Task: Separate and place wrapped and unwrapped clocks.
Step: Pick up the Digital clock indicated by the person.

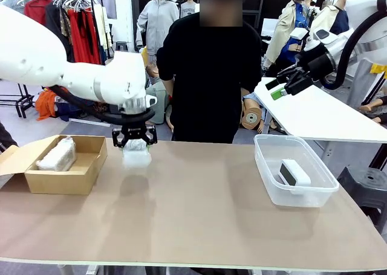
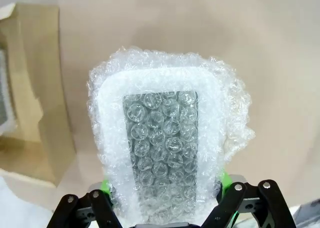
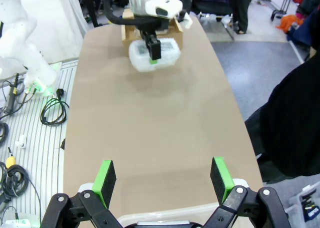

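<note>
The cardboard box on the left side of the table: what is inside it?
Inside the cardboard box lies one wrapped clock, a white bubble-wrap bundle. The box floor beneath it is hidden.

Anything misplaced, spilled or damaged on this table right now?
Nothing stands out. One wrapped clock lies in the cardboard box, the bare clock in the clear bin, and the left gripper grips another bubble-wrapped clock.

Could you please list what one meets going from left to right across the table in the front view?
Cardboard box holding a wrapped clock → left gripper gripping a second wrapped clock → clear plastic bin holding the unwrapped clock.
</note>
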`<state>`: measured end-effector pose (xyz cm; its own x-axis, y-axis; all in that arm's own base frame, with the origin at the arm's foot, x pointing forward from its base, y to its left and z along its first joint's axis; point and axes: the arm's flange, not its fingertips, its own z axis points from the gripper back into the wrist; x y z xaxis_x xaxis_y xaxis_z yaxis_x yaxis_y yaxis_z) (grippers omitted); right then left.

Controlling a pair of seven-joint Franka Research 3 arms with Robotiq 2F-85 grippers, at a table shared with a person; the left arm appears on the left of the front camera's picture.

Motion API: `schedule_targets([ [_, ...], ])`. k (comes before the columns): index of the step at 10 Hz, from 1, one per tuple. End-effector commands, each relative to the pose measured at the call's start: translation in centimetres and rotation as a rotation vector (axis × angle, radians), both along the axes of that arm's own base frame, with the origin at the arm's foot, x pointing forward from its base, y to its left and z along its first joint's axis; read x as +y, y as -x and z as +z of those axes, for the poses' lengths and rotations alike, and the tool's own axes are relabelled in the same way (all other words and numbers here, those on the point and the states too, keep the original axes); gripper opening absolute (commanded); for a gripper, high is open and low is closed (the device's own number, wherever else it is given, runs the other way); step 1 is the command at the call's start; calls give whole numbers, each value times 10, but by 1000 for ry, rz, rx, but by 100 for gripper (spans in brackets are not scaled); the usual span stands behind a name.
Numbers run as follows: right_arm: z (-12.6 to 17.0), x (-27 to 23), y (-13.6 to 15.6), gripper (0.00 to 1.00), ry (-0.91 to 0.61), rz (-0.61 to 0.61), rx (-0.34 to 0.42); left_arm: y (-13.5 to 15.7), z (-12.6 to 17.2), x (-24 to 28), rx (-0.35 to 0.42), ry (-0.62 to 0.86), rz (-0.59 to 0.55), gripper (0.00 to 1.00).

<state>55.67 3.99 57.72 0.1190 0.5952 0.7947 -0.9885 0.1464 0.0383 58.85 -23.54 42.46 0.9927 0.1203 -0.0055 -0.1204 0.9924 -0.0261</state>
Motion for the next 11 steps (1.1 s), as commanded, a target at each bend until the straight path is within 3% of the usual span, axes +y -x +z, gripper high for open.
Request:
schedule_targets([
  [1, 2, 0, 0, 100, -2, 0, -4, 7, 40, 7, 21, 23, -111, 0],
  [3, 2, 0, 0, 100, -2, 0, -4, 16, 85, 7, -40, 59, -192, 0],
  [4, 2, 0, 0, 100, -2, 0, -4, 16, 105, 5, -35, 47, -225, 0],
  [11, 2, 0, 0, 100, -2, 0, -4, 17, 219, -13, -219, -1, -302, 0],
])
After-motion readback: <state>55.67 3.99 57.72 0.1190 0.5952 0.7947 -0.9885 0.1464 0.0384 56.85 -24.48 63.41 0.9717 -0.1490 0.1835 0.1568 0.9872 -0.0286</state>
